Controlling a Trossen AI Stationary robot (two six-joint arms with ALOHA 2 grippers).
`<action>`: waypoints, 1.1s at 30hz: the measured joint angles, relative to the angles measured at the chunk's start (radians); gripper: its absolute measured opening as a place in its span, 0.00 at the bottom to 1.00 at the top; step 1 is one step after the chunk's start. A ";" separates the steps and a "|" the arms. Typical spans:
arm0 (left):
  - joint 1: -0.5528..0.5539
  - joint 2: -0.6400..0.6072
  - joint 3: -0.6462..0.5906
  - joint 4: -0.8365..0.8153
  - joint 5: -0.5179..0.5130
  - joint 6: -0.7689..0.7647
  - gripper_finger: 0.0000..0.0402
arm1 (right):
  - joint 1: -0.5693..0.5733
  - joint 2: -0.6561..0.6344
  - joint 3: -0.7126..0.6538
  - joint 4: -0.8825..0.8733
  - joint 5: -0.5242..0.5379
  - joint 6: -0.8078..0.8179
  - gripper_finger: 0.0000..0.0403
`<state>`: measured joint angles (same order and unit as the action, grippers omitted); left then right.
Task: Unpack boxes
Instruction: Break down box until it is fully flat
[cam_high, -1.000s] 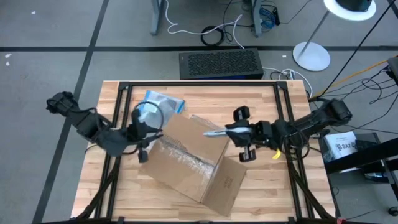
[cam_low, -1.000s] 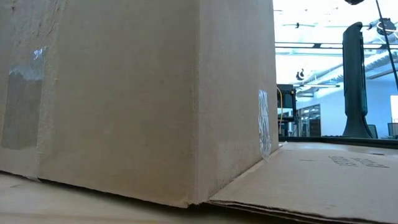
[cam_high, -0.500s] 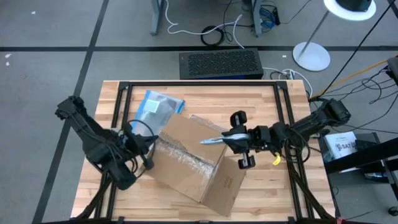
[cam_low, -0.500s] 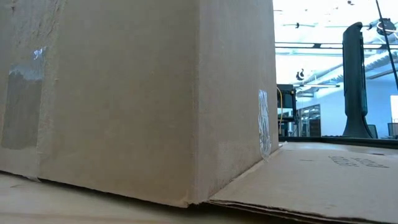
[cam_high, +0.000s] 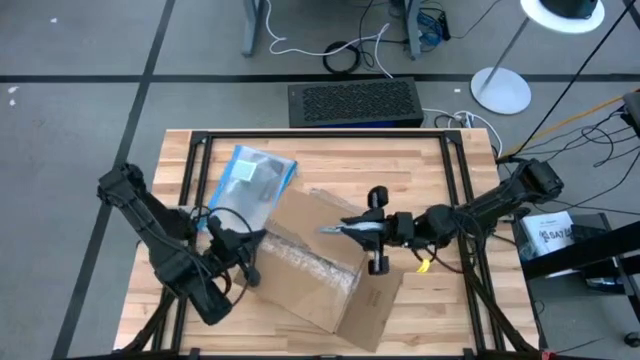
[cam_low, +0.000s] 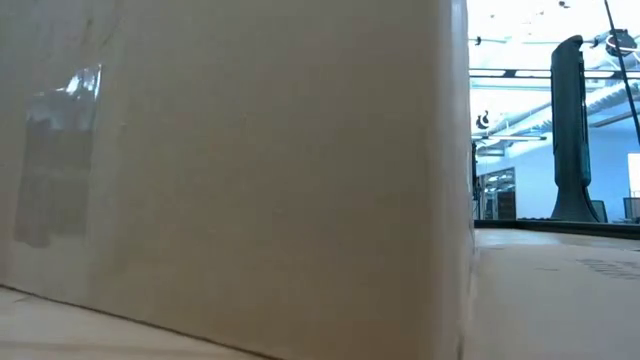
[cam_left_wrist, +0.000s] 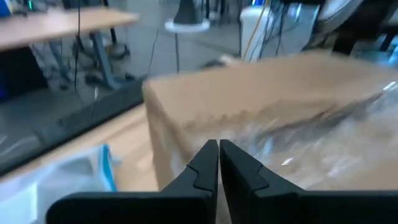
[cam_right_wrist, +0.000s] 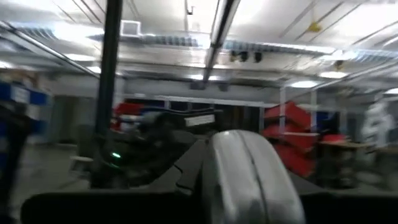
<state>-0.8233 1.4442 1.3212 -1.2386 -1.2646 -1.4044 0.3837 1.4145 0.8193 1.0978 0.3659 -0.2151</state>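
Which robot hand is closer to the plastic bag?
The left. The left gripper sits at the box's left edge, just in front of the bag. The right gripper is over the box top, farther to the right of the bag.

Left arm: reaches in from the table's left edge, elbow bent low near the front-left corner, forearm pointing toward the middle.
Left gripper (cam_left_wrist: 218, 163): fingers pressed together, nothing between them.
Right arm: stretches in from the right edge, nearly straight, wrist rolled sideways.
Right gripper (cam_high: 352, 228): clamped on a silvery blade-like tool (cam_high: 338, 228), tip pointing left.
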 joint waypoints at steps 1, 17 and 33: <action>-0.004 0.002 0.012 0.000 -0.029 0.007 0.06 | 0.004 -0.003 -0.001 0.004 0.024 -0.036 0.16; -0.025 -0.022 0.142 -0.339 0.202 -0.084 0.06 | -0.051 0.025 -0.015 0.013 0.157 -0.198 0.16; -0.050 -0.067 0.055 -0.332 0.447 -0.185 0.06 | 0.118 -0.124 -0.015 -0.405 0.573 -0.298 0.16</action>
<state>-0.8731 1.3773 1.3761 -1.5706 -0.8180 -1.5895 0.5013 1.2903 0.8040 0.6927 0.9386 -0.5131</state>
